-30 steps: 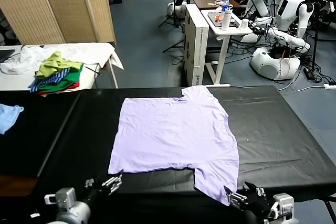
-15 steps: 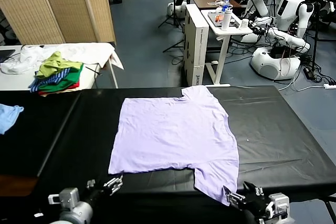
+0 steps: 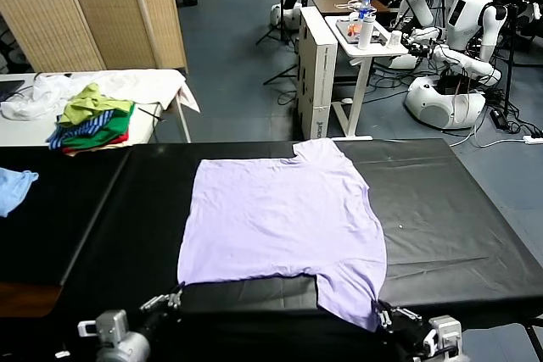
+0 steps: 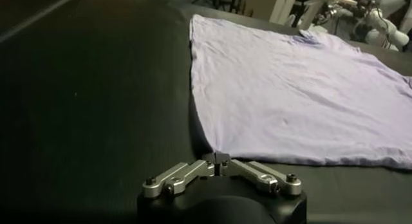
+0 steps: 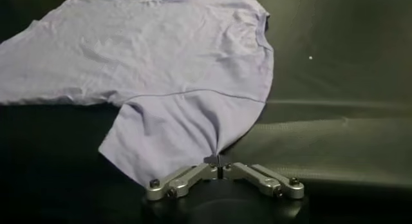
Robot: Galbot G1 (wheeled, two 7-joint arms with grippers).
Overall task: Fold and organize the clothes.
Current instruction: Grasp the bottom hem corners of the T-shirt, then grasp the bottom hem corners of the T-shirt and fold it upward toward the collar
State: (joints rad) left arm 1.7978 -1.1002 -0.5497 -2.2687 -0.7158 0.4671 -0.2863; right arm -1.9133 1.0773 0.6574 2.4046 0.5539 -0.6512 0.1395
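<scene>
- The lilac T-shirt (image 3: 284, 222) lies flat on the black desk (image 3: 441, 201), spread across its middle, collar toward the right edge and hem toward the left edge.
- The left tool (image 4: 217, 162) sits at the near edge of the desk, its fingers together, pinching the T-shirt's near hem corner.
- The right tool (image 5: 217, 161) sits at the near edge too, fingers together on the edge of the near sleeve, where the fabric puckers.
- A light blue cloth (image 3: 15, 187) lies at the desk's left edge.
</scene>
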